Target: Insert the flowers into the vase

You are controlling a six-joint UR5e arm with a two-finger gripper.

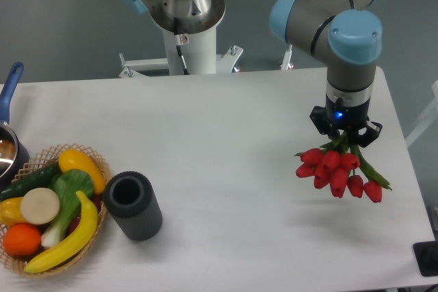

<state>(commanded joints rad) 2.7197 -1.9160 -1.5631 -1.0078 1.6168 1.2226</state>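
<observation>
The flowers [337, 171] are a bunch of red tulip heads with green stems, hanging heads-down above the right side of the white table. My gripper [345, 136] points straight down over them and is shut on the stems, its fingertips mostly hidden by the leaves. A shadow lies on the table below the bunch, so it is lifted off the surface. The vase [132, 204], a short dark grey cylinder with a round open mouth, stands upright near the front left, far to the left of the gripper.
A woven wicker basket [89, 161] with a banana, an orange, a yellow pepper and a leafy green vegetable touches the vase's left side. A metal pot with a blue handle [10, 87] sits at the left edge. A dark object [428, 258] lies at the right front corner.
</observation>
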